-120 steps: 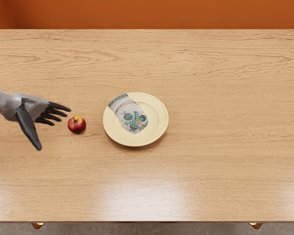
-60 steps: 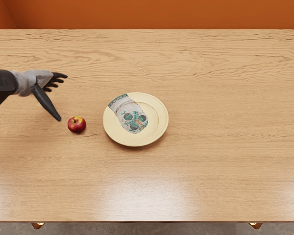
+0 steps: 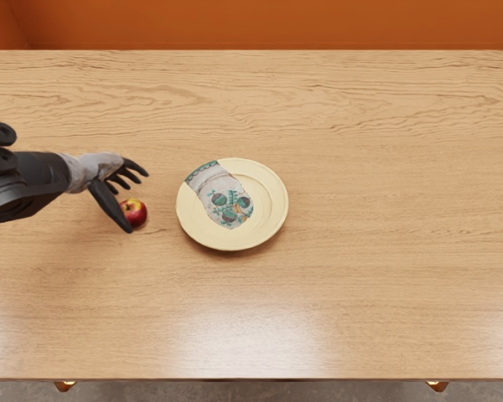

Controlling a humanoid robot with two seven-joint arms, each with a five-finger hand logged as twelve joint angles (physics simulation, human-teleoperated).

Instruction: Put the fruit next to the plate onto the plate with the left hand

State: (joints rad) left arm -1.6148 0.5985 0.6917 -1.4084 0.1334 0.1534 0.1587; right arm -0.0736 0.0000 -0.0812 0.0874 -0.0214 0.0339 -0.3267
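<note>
- the red apple (image 3: pixel 137 211) lies on the worktop (image 3: pixel 360 293), just beside the left rim of the cream plate (image 3: pixel 272 188) but apart from it, so the fruit is not yet on the plate
- the left hand (image 3: pixel 101 172) comes in from the left edge and hovers just above and to the left of the apple
- its dark fingers (image 3: pixel 132 171) are spread apart, point toward the plate and hold nothing
- the thumb (image 3: pixel 114 209) reaches down across the apple's left side; from this view i cannot tell whether it touches the fruit or only passes in front of it
- the plate bears a printed patch (image 3: pixel 222 197) in grey and green on its left half, and no fruit rests on it
- the right arm does not show
- as i judge it, the task is in its approach step: nothing is grasped, and the closing of the hand, the lift, the short carry to the right and the release onto the plate are all left to do
- the apple is round and looks free to roll, so a nudge from the thumb before the fingers wrap around it could push it away from the hand
</note>
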